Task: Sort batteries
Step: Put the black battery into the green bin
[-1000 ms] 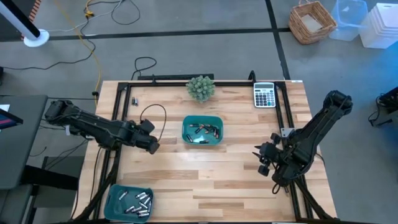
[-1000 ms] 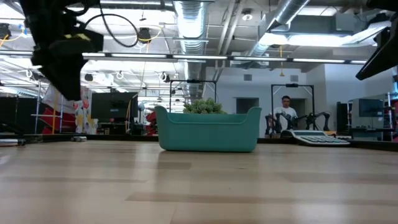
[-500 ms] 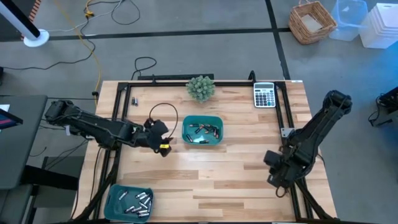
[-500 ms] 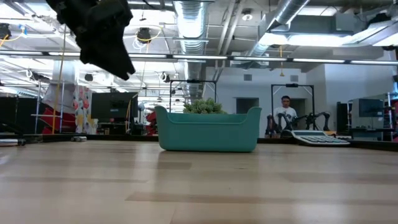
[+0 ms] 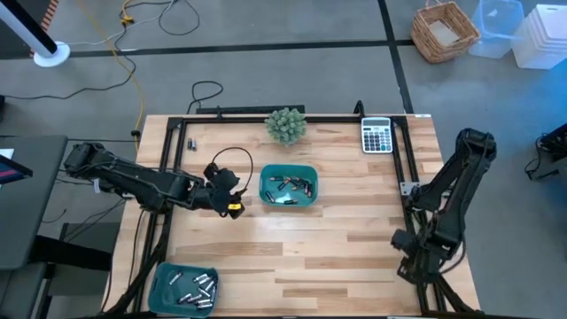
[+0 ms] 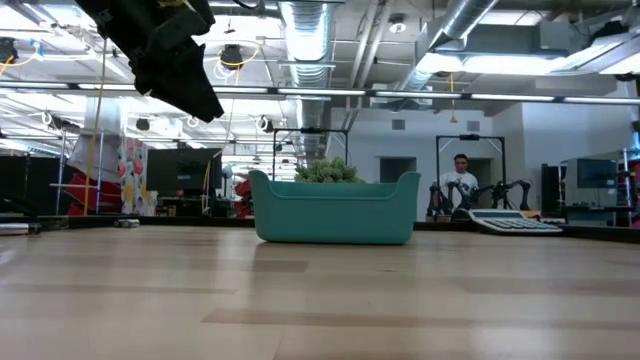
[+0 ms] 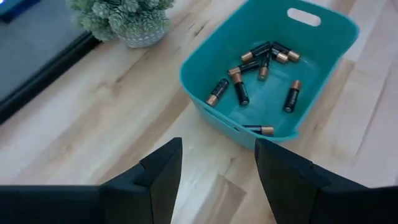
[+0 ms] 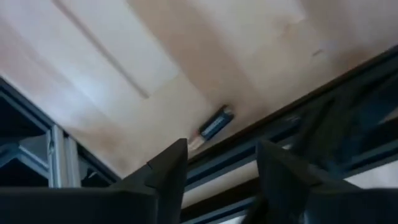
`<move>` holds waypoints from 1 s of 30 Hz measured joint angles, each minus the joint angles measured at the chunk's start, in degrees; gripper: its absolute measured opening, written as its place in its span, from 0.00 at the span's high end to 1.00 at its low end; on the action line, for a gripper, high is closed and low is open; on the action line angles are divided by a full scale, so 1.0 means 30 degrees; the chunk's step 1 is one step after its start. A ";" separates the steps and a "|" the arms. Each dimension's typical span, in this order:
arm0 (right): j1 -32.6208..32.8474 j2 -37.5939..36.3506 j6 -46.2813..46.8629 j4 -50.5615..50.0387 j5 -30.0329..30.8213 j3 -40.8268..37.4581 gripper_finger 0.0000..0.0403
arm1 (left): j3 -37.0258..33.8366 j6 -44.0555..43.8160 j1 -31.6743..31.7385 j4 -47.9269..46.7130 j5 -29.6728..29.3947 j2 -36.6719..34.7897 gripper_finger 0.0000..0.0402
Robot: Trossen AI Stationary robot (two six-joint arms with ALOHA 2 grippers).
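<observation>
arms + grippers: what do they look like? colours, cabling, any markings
Both arms are dark, near-black jointed links. The left gripper carries a small yellow marking and a thin black cable looping above its wrist. The right gripper shows two flat, matte black fingers with angular tips; no markings visible there.

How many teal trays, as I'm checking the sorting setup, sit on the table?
2. The middle tray sits just in front of the plant, holding batteries. The corner tray lies on the left arm's side, also with batteries. None seems hidden.

Teal tray (image 7: 211,62) holds black, copper-tipped batteries (image 7: 241,92).
</observation>
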 joint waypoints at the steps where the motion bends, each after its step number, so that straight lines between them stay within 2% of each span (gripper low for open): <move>1: 0.0127 0.0359 0.0123 0.0522 -0.0007 0.0000 0.47 | 0.0000 0.0114 0.0000 -0.0040 -0.0113 0.0006 0.51; 5: 0.0265 0.2119 -0.0230 0.2391 -0.0001 0.0007 0.44 | 0.0000 0.0620 0.0000 -0.0159 -0.0665 0.0000 0.51; 9: 0.0244 0.3281 -0.0532 0.2630 -0.0022 0.0007 0.44 | 0.0000 0.0956 0.0000 -0.0162 -0.0860 0.0000 0.51; 25: 0.0249 0.5578 -0.0461 0.1787 -0.0224 0.0036 0.44 | 0.0000 0.0893 0.0000 -0.0155 -0.0872 0.0000 0.51; 30: 0.0207 0.5544 -0.2075 0.2028 -0.1155 0.0073 0.44 | 0.0000 0.0778 0.0000 -0.0147 -0.0872 0.0000 0.51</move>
